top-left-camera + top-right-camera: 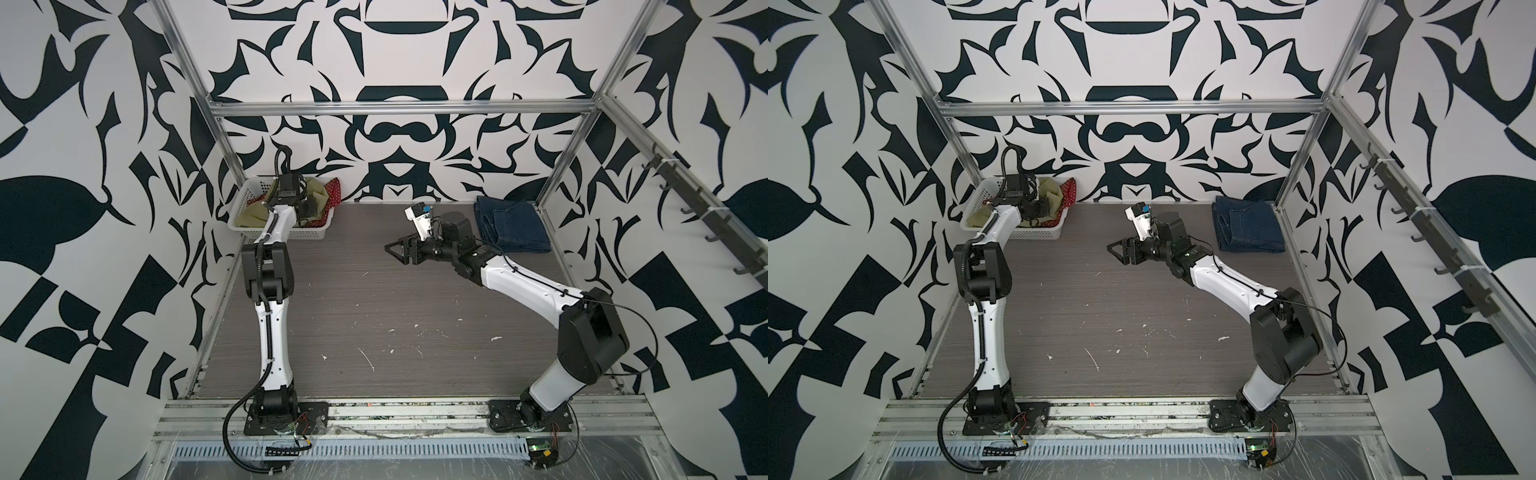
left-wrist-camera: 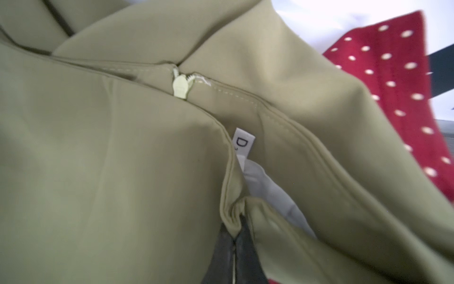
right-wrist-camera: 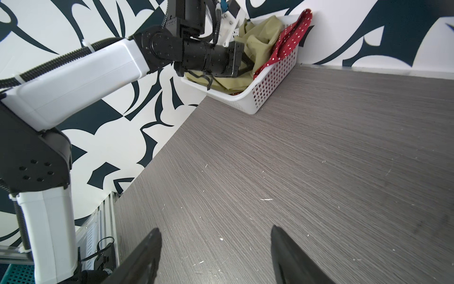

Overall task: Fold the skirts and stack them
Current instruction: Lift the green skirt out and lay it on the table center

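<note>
Left wrist, end effector (image 2: 234, 233) pinching skirt (image 2: 122, 152) (olive)

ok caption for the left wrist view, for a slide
Left gripper shut on a fold of the olive-green skirt, red polka-dot skirt alongside.

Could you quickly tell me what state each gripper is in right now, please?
Left gripper: closed, pinching the olive-green skirt in the basket.
Right gripper: open, holding nothing.

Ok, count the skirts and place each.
3. The denim skirt lies folded on the table, far right; the olive-green skirt and red polka-dot skirt sit in the basket, where more may be hidden.
</note>
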You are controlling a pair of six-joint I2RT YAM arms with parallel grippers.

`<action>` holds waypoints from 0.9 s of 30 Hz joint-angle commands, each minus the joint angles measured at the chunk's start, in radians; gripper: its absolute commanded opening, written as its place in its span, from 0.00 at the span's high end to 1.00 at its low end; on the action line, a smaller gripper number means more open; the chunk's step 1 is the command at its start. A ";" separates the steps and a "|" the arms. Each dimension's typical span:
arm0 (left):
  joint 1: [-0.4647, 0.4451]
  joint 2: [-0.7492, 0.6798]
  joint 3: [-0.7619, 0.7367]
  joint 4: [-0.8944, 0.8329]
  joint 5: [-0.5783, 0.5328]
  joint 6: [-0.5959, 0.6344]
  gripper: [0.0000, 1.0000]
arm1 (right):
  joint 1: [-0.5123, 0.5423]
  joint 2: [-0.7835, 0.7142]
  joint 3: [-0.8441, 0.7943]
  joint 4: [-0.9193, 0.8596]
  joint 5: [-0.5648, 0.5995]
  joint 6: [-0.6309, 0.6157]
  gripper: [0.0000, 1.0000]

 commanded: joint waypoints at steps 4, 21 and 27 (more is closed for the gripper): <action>0.005 -0.197 -0.052 0.078 0.013 -0.014 1.00 | -0.002 -0.056 -0.007 0.016 0.019 -0.025 0.27; 0.005 -0.444 0.012 0.044 0.204 0.032 1.00 | -0.002 -0.090 -0.045 0.030 0.047 -0.037 0.27; 0.005 -0.536 0.091 0.055 0.215 0.007 1.00 | -0.003 -0.098 -0.063 0.058 0.051 -0.027 0.27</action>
